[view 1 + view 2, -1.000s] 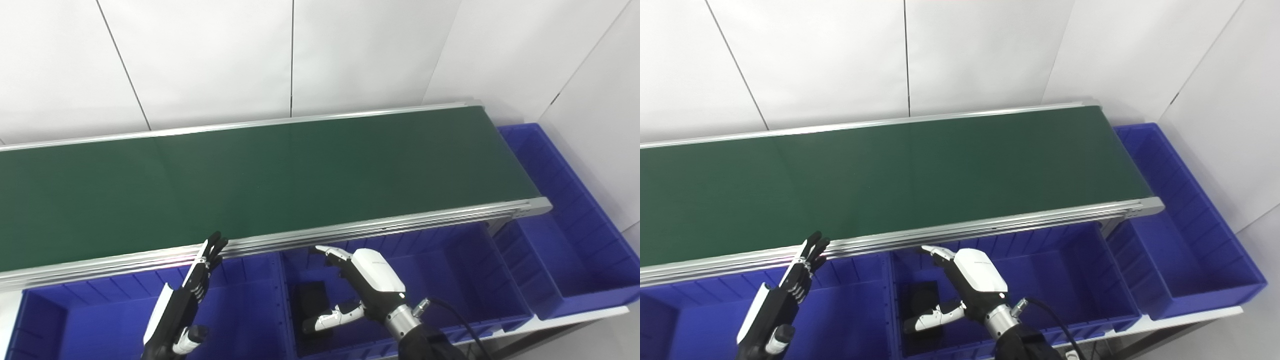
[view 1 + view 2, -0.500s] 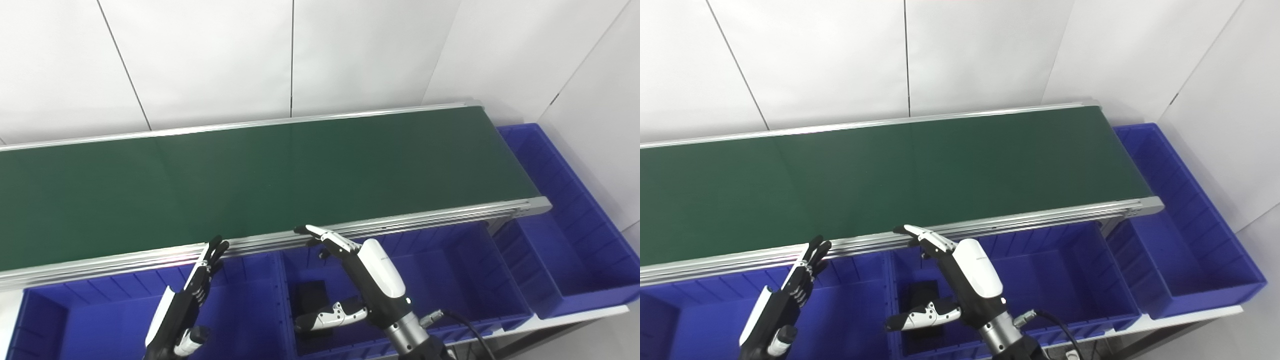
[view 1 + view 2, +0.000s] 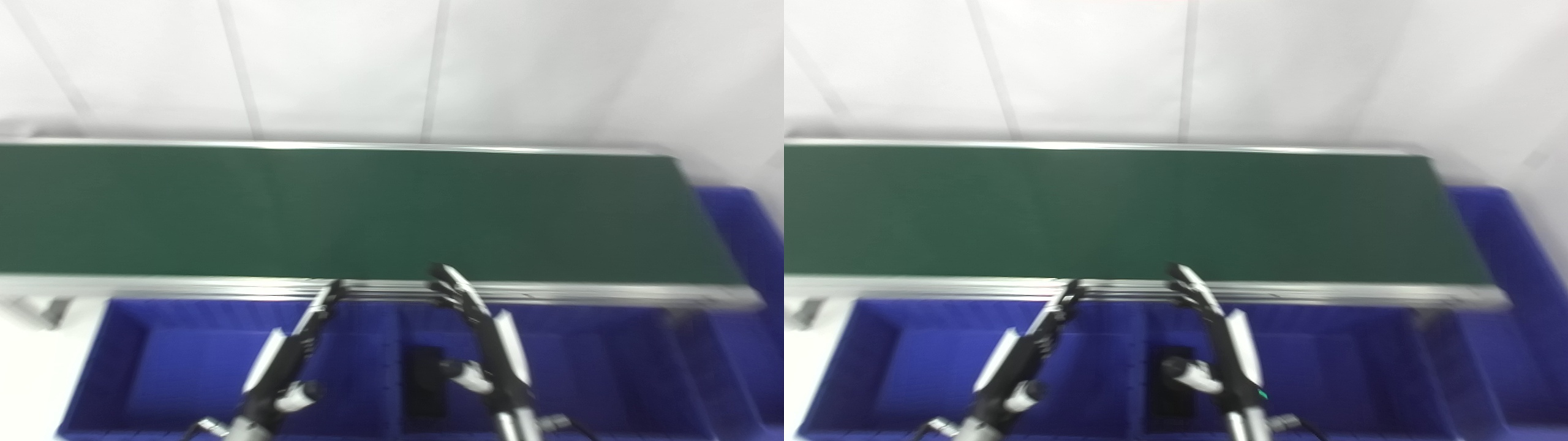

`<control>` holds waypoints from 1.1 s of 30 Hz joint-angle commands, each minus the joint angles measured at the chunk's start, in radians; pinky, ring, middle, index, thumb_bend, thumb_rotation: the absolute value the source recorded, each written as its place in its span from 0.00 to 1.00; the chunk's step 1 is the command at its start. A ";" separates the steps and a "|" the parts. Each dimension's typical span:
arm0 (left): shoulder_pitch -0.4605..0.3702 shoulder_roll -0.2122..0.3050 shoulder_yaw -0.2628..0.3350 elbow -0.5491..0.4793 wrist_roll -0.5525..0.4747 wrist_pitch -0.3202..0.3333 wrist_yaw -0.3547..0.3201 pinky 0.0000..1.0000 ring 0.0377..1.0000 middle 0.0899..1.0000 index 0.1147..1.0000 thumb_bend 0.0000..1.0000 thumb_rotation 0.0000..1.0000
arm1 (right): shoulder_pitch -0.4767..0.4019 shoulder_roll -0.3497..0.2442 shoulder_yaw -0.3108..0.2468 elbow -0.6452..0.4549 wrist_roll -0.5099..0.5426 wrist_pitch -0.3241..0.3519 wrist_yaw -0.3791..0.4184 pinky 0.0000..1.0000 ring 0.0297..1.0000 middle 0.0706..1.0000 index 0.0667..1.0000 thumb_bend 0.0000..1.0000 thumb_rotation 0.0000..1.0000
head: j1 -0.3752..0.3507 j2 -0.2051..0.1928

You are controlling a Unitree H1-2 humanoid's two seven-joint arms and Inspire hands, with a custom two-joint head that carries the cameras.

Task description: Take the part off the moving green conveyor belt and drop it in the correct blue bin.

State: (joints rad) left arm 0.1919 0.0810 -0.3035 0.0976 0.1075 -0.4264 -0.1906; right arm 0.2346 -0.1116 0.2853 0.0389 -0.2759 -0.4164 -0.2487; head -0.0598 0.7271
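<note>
Picture is smeared right now. My left hand hangs flat over the left blue bin, fingers stretched out, gripping nothing, tips near the conveyor's metal rail. The green belt runs bare above. A dark part lies in the middle bin. My right hand hovers just beside it, spread wide and empty, fingertips up at the rail

My view is blurred. The green conveyor belt runs left to right, bare. Below its near rail, one blue bin holds a dark part.
</note>
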 commanded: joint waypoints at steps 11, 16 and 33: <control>0.006 -0.008 -0.016 -0.029 0.040 -0.041 0.038 1.00 1.00 0.97 1.00 1.00 0.98 | 0.006 -0.023 0.022 0.025 0.067 -0.054 -0.017 0.78 0.83 0.87 0.90 1.00 0.99 | 0.006 -0.016; 0.007 -0.005 -0.014 -0.030 0.028 -0.043 0.041 1.00 0.99 0.97 1.00 1.00 0.97 | 0.006 -0.021 0.030 0.026 0.054 -0.054 -0.020 0.77 0.83 0.87 0.89 1.00 0.99 | -0.022 -0.013; -0.010 0.038 -0.015 -0.014 0.012 -0.043 0.043 0.99 1.00 0.98 1.00 1.00 0.99 | 0.000 0.011 0.052 0.039 0.070 -0.053 0.039 0.84 0.91 0.91 0.89 1.00 0.96 | -0.099 -0.013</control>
State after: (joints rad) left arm 0.1961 0.1167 -0.3150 0.0930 0.1155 -0.4267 -0.1634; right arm 0.2404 -0.1082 0.3372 0.0924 -0.2141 -0.4175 -0.2226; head -0.1626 0.7148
